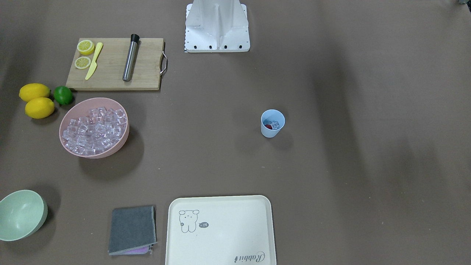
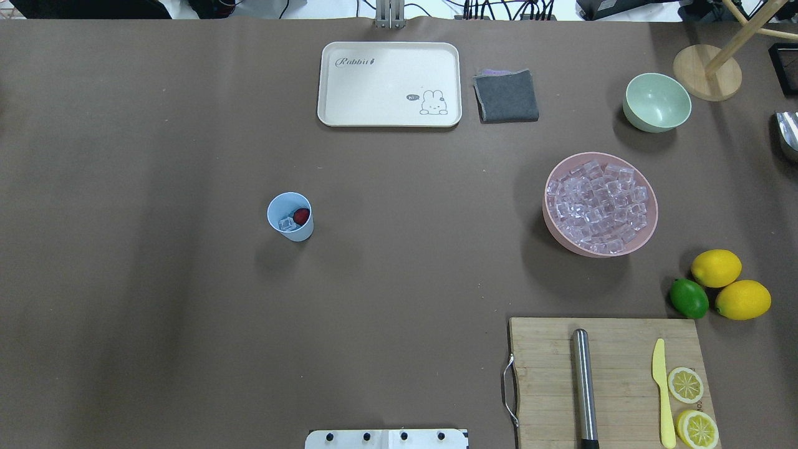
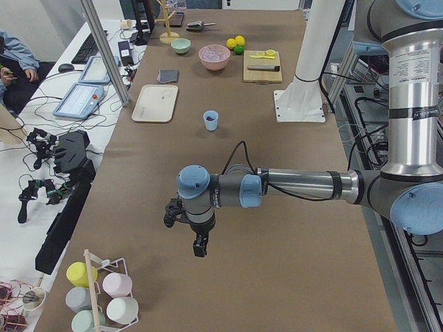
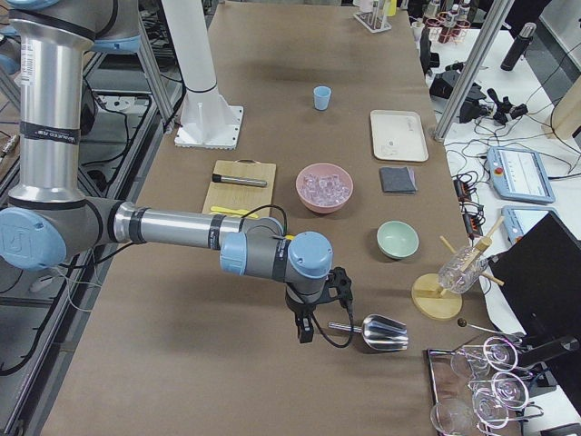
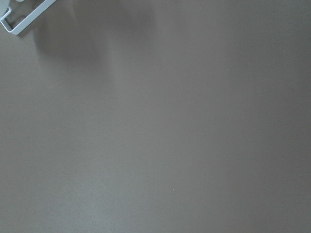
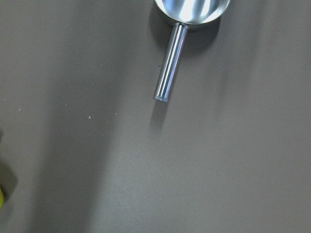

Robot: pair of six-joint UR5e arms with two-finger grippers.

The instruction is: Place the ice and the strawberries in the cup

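The light-blue cup [image 2: 290, 216] stands upright left of the table's middle; it also shows in the front view [image 1: 272, 124]. Inside it lie a red strawberry [image 2: 302, 216] and a few clear ice cubes [image 2: 287, 223]. A pile of ice [image 2: 598, 206] fills the pink bowl [image 2: 558, 234] on the right. My left gripper [image 3: 199, 247] hangs over bare table far to the left of the cup; I cannot tell if it is open. My right gripper [image 4: 305, 331] hangs beside a metal scoop [image 4: 381, 332] at the far right; I cannot tell its state.
A cream tray [image 2: 389, 118], a grey cloth [image 2: 506, 96] and a pale green bowl [image 2: 658, 103] stand at the far edge. A cutting board [image 2: 617, 349] holds a steel muddler, a yellow knife and lemon slices. Two lemons [image 2: 717, 268] and a lime [image 2: 689, 298] lie beside it.
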